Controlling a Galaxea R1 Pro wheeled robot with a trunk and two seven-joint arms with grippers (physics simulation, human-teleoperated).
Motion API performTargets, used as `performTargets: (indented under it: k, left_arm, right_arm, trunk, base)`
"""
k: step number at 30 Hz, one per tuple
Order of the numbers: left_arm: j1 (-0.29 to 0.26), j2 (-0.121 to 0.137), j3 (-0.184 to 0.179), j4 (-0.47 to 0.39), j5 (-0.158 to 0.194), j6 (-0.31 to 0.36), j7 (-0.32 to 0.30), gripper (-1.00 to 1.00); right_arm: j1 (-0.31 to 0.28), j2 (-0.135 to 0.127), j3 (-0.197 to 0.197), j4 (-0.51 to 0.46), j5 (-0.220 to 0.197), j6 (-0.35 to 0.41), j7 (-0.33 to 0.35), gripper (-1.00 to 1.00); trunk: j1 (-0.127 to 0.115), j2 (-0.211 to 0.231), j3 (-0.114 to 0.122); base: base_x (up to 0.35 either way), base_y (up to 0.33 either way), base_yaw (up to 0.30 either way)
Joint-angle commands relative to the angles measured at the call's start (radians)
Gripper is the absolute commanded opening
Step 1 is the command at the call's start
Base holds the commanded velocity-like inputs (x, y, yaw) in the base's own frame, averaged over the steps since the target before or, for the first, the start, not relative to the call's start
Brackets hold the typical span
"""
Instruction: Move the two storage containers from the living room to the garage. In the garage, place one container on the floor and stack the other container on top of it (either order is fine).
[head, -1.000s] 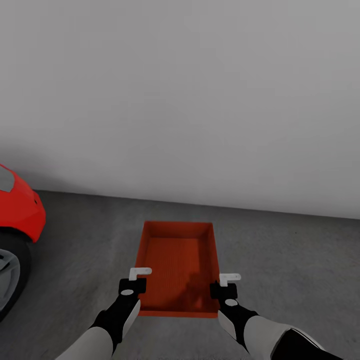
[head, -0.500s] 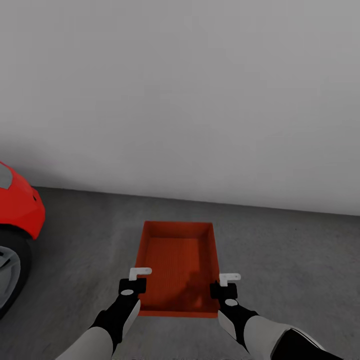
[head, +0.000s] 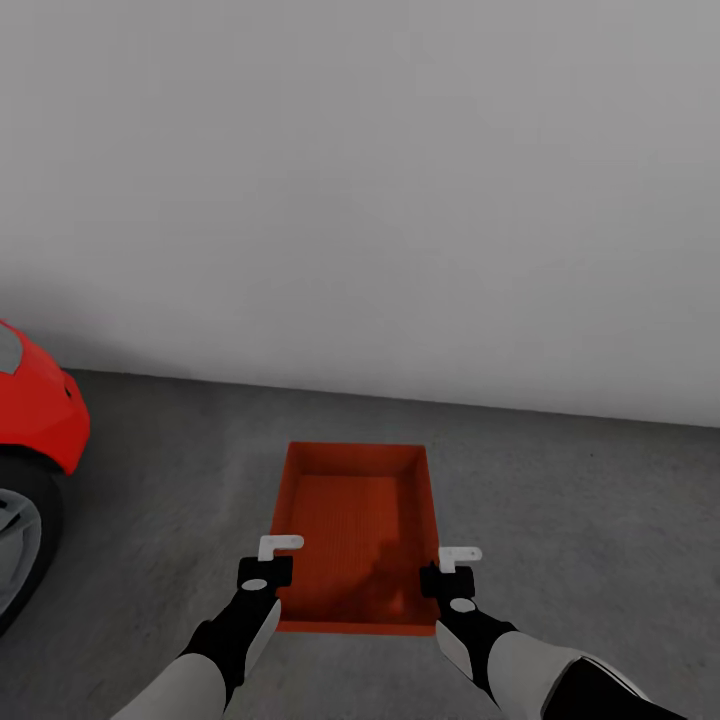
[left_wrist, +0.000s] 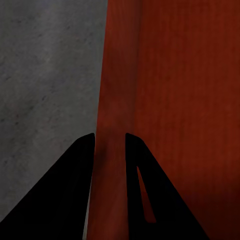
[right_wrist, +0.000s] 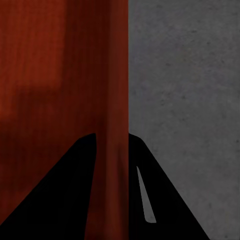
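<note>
One orange-red storage container, open-topped and empty, hangs level in front of me over the dark grey garage floor. My left gripper is shut on its left side wall near the front corner. My right gripper is shut on the right side wall opposite. In the left wrist view the left gripper straddles the thin wall of the container, with floor outside it. The right wrist view has the right gripper clamping the container wall the same way. The second container is out of view.
A red car with its front wheel stands at the left edge. A plain pale grey wall closes the room a short way beyond the container. Bare concrete spreads to the right and ahead.
The whole view has shifted slightly: the wall's base line sits a little higher in the picture. Both grippers keep the same hold on the container.
</note>
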Motion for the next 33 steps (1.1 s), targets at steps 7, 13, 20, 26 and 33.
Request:
performTargets:
  k: [7,13,20,26,33]
  left_arm:
    - [0.0,-0.002,0.026,-0.002,0.05,0.009,0.009,-1.0]
    - [0.0,-0.002,0.026,-0.002,0.05,0.009,0.009,-1.0]
    - [0.0,-0.002,0.026,-0.001,0.05,0.009,0.009,-1.0]
    - [0.0,-0.002,0.026,-0.001,0.05,0.009,0.009,-1.0]
    - [0.0,-0.002,0.026,-0.001,0.05,0.009,0.008,-1.0]
  right_arm:
    - [-0.001,0.021,-0.021,-0.014,-0.035,-0.003,0.003,-1.0]
    - [-0.001,0.021,-0.021,-0.014,-0.046,-0.003,0.003,-1.0]
    - [-0.001,0.021,-0.021,-0.014,-0.047,-0.004,0.003,-1.0]
    - [0.0,0.021,-0.02,-0.014,-0.047,-0.004,0.003,-1.0]
    - [-0.001,0.021,-0.02,-0.014,-0.047,-0.004,0.004,-1.0]
  trunk:
    - [0.0,-0.001,-0.001]
    - [0.0,-0.001,-0.001]
    - [0.0,-0.001,-0.001]
    - [0.0,-0.001,-0.001]
    - [0.0,-0.001,-0.001]
  base:
    - [0.0,0.0,0.0]
    - [0.0,0.0,0.0]
    - [0.0,0.0,0.0]
    - [0.0,0.0,0.0]
    - [0.0,0.0,0.0]
